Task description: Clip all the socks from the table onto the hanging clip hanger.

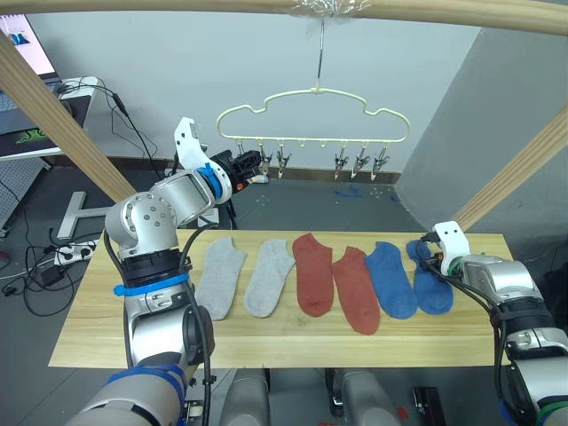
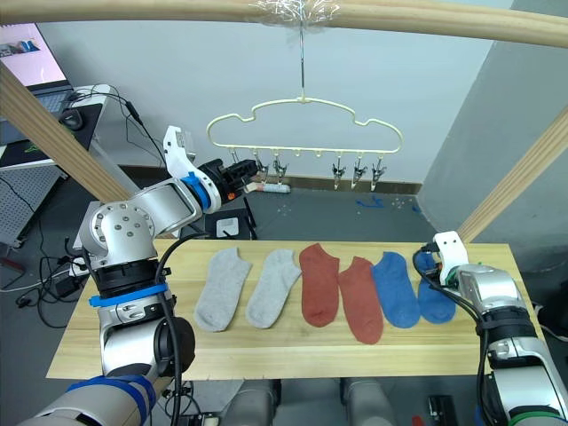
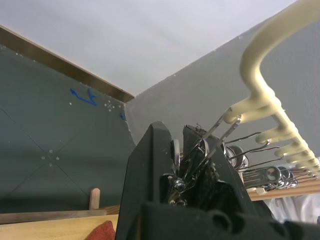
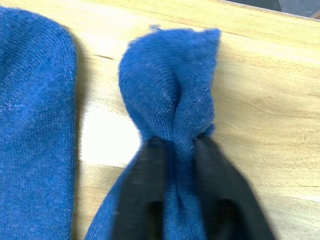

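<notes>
Knit blue sock [image 4: 170,100] — pinched, bunched

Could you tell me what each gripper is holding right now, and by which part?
Right gripper pinches the rightmost blue fabric sock by its bunched cuff end. Left gripper squeezes the hanger's endmost metal clip.

Lighting was even and bright, with soft shadows under the socks [image 1: 319,275]; the table [image 4: 280,100] carried a glare patch (right wrist view), edges slightly blurred.
</notes>
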